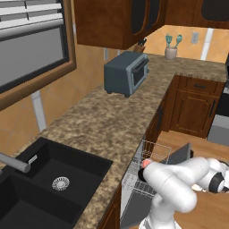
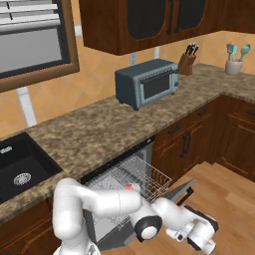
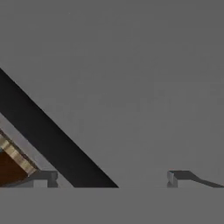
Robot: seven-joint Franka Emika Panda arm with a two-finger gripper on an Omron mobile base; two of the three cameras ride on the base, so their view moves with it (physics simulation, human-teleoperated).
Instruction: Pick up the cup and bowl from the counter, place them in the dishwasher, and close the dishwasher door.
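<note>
From the left base view, the arm is reaching low beside the half-raised dishwasher door (image 1: pixel 181 154), the white rack (image 1: pixel 150 156) lying beyond it. From the right base view, the door (image 2: pixel 177 193) is tilting just ahead of the wrist. In the hand view, the gripper (image 3: pixel 111 179) is standing spread, empty, facing the grey panel (image 3: pixel 131 78) close ahead

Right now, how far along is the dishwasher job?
Looks done: the cup sits in the rack of the dishwasher. I cannot tell whether the bowl is in there. In hand: the open jaws face the dishwasher door, which is tilted partway up. Left: pushing that door fully shut.
</note>
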